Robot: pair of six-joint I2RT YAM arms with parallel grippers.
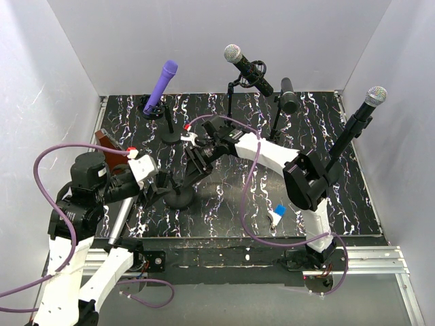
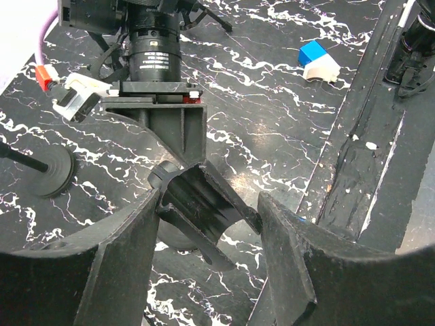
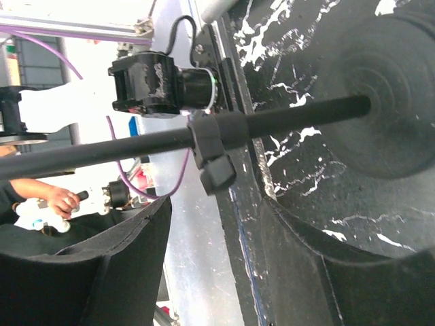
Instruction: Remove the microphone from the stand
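Top view overhead, looking down-forward; wrist views close, low, both sharing stand point(image 1: 180, 197).

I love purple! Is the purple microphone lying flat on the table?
No, the purple microphone sticks up at a slant from a holder at the back.

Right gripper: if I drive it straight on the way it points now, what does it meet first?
Most likely the black stand pole, near its clamp collar, which crosses right in front of the open right gripper. How far ahead is hard to judge.
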